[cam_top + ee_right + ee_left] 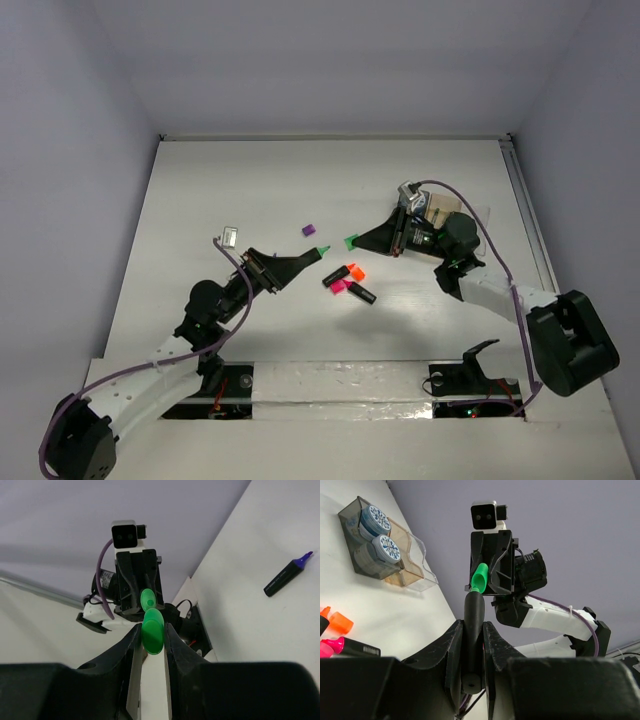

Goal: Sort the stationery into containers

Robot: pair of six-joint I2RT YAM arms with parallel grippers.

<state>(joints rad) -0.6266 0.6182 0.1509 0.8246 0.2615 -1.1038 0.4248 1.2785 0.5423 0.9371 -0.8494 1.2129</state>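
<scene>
My left gripper is shut on a black highlighter whose bare green tip points at the right gripper. My right gripper is shut on a loose green cap, held a short gap from that tip, both above the table. In the left wrist view a clear box with a tan insert stands beside a dark grey holder with two blue-and-white round pieces in it. Uncapped orange and pink highlighters lie on the table.
A small purple cap lies on the table behind the two grippers. A black highlighter with a bare purple tip lies on the table in the right wrist view. The cluster of highlighters lies just in front of the grippers.
</scene>
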